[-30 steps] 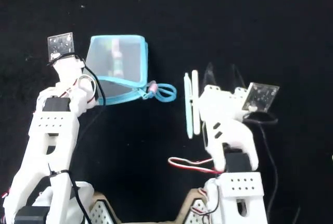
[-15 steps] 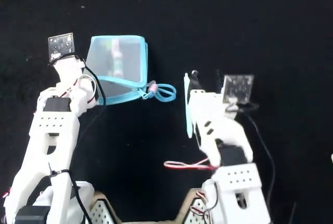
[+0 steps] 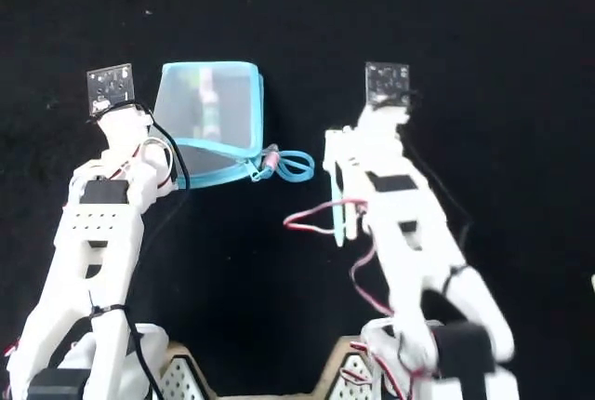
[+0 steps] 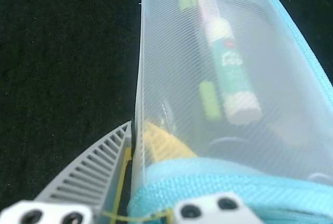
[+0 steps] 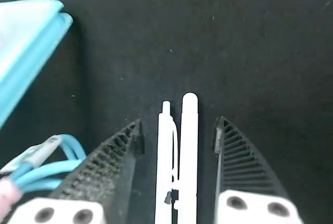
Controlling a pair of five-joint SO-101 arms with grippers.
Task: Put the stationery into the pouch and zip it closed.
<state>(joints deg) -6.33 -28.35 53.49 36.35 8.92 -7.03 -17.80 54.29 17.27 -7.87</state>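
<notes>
Half hidden by pouch (image 4: 218, 78) mesh, left gripper (image 4: 138, 129) seemingly pinches the wall.

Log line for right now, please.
left gripper: shut on pouch edge | right gripper: open, straddling two pens | pouch: glue stick inside

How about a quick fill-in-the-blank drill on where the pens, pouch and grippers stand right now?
1. The right gripper is ____ and straddles the pens.
2. The number of pens it straddles is ____.
3. The pens lie on the table, ____ the pouch.
4. The left gripper is shut on the ____.

Missing words: open; two; outside; pouch.
</notes>
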